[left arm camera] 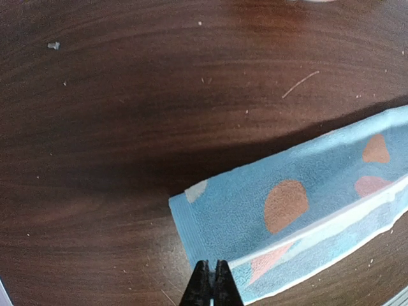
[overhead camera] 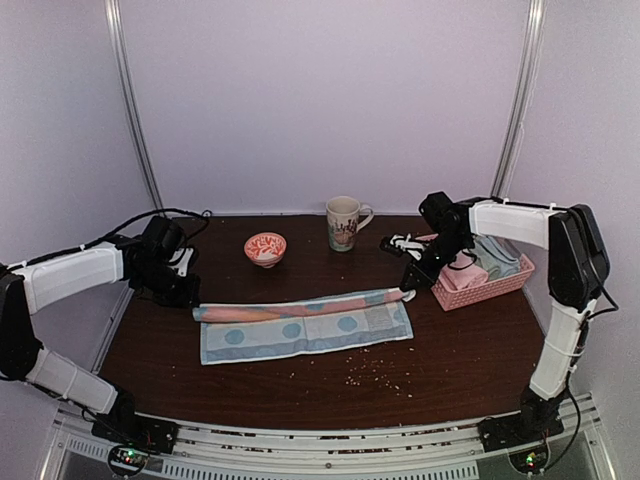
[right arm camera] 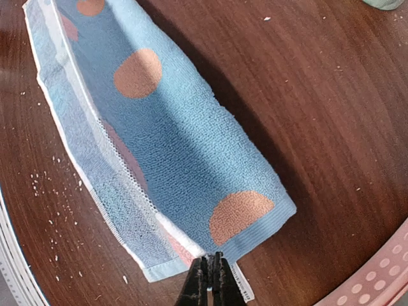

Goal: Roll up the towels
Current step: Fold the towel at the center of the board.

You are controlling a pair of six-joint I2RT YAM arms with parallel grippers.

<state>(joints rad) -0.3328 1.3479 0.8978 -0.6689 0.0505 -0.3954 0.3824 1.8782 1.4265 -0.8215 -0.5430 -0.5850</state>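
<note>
1. Blue towel with pink dots lies stretched left to right across the middle of the dark wood tabletop, with its far long edge turned over.
2. Left hand is clamped tight on the towel's left end.
3. Right hand is pinching the right end, same deal.
4. More towels sit in the pink basket on the right, with a mug and a bowl at the back.
</note>
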